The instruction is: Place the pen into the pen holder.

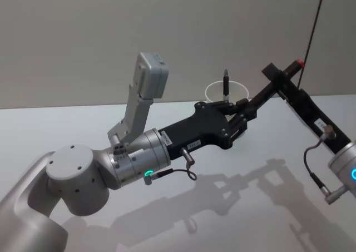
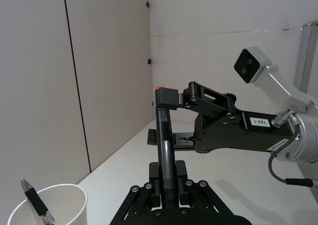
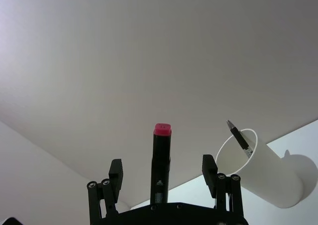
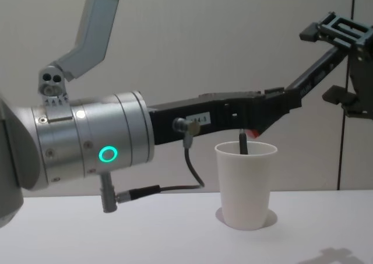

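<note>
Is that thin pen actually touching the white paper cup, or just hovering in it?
Touching. The left wrist view shows the pen standing inside the paper cup, leaning against its rim.

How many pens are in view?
2. A dark pen leans in the white paper cup; a red-capped pen is clamped in the left gripper, near the open right gripper.
</note>
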Controlling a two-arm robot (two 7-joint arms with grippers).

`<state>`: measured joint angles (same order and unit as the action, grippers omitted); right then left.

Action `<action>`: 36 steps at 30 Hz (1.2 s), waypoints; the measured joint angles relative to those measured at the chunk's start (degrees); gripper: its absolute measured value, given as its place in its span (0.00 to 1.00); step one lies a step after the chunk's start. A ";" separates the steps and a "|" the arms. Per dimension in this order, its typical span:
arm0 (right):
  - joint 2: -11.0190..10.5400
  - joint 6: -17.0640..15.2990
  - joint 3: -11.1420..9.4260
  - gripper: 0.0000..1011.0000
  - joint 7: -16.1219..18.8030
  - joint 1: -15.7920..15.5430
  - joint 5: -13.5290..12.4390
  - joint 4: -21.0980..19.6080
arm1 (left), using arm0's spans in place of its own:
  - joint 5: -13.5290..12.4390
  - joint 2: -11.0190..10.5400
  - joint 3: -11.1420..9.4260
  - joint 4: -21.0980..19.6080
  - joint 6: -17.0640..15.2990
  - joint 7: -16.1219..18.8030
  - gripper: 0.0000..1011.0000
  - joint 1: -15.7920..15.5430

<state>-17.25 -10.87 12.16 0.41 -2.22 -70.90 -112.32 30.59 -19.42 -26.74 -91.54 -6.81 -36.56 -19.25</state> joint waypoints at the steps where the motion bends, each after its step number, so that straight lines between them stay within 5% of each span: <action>1: 0.05 0.14 0.06 0.99 -0.07 0.07 0.09 0.04 | 0.00 0.00 0.00 0.00 0.00 0.00 0.18 0.00; 25: 0.13 1.04 1.21 0.99 -0.94 0.98 2.20 0.58 | 0.00 0.00 0.00 0.00 0.00 0.00 0.18 0.00; 36: 0.08 1.07 1.36 0.73 -1.02 1.08 2.49 0.66 | 0.00 0.00 0.00 0.00 0.00 0.00 0.18 0.00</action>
<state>-17.17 -9.81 13.52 -0.61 -1.14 -68.40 -111.67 30.60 -19.42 -26.74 -91.54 -6.81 -36.56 -19.25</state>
